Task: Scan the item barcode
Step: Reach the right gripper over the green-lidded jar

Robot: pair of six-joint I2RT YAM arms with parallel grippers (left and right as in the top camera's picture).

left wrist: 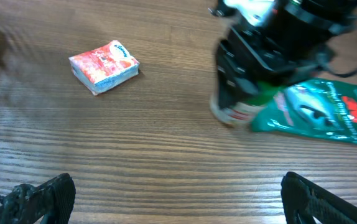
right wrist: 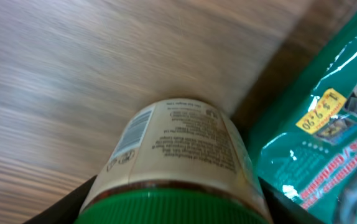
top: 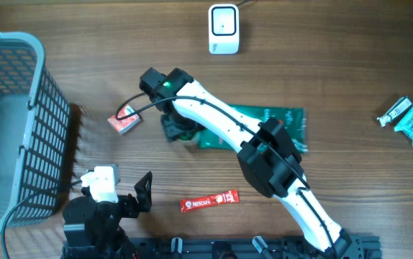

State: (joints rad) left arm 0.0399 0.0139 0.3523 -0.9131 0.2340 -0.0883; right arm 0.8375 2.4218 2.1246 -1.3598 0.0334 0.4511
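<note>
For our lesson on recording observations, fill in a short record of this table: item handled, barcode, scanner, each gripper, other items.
item: green-lidded jar with cream label, beside green foil packet
barcode: on jar's label, facing right wrist camera
scanner: white box-shaped scanner, apart from jar
right gripper: jaws either side of jar, grip unclear
left gripper: open, empty
others: small red carton, red sachet, grey mesh basket

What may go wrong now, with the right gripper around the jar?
The green bag lies beside the jar; the right gripper may catch its edge and drag it. The fingers sit low, below the green lid, so the jar may tilt or slip when lifted. The barcode is on the jar's side; it may face away from the scanner.
</note>
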